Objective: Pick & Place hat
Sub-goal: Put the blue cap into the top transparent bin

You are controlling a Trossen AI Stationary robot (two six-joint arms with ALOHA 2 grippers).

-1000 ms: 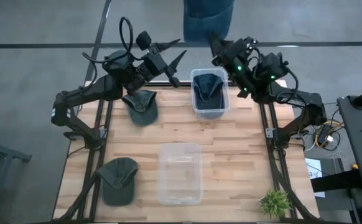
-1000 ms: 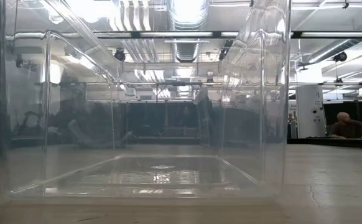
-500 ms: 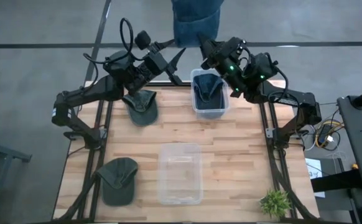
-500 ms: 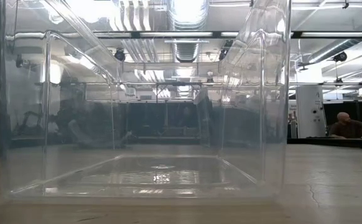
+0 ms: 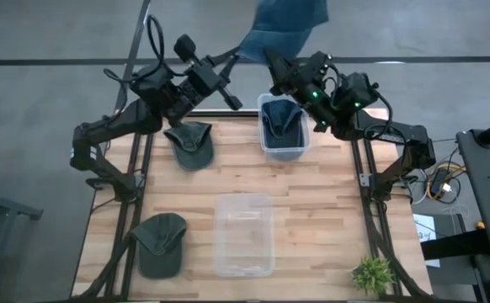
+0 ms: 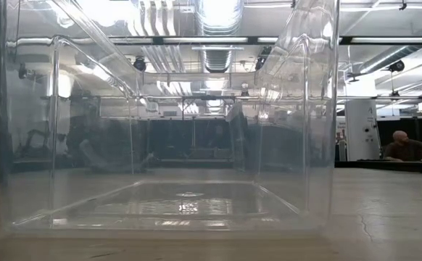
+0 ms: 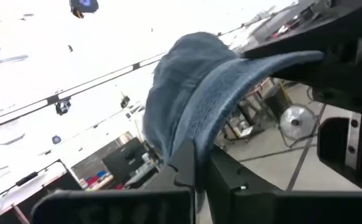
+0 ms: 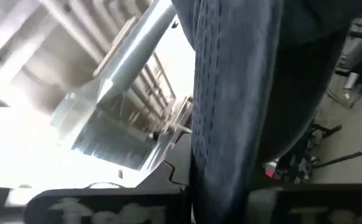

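A blue denim hat point(image 5: 289, 18) hangs in the air beyond the table's far edge, between my two arms. My left gripper point(image 5: 237, 55) is shut on it from the left and my right gripper point(image 5: 270, 57) from the right. The left wrist view shows the hat's crown and brim point(image 7: 193, 93); the right wrist view shows only a band of its blue cloth point(image 8: 231, 93). Two dark green hats lie flat on the table, one at the far left point(image 5: 190, 143) and one at the near left point(image 5: 161, 244). My left gripper pinches the edge of the blue hat's brim point(image 7: 190, 142) between its two fingers, coming at it slanting upward from the table's left. The hat stands above the fingers, lifted clear of the table. My right gripper pinches a stitched strip of the hat's cloth point(image 8: 221, 155) between its fingers, coming up from the table's right. Which part of the hat that strip is I cannot tell.
A small clear bin point(image 5: 263, 148) at the far middle holds a dark hat point(image 5: 282, 118). A larger clear bin point(image 5: 243, 234) stands in the table's middle and fills the low view point(image 6: 175, 130). A small green plant point(image 5: 371, 273) sits at the near right corner.
My left gripper has risen toward the far edge and shut on the blue hat's brim. My right gripper has shifted a little toward the table's left with the hat, which stays lifted clear.
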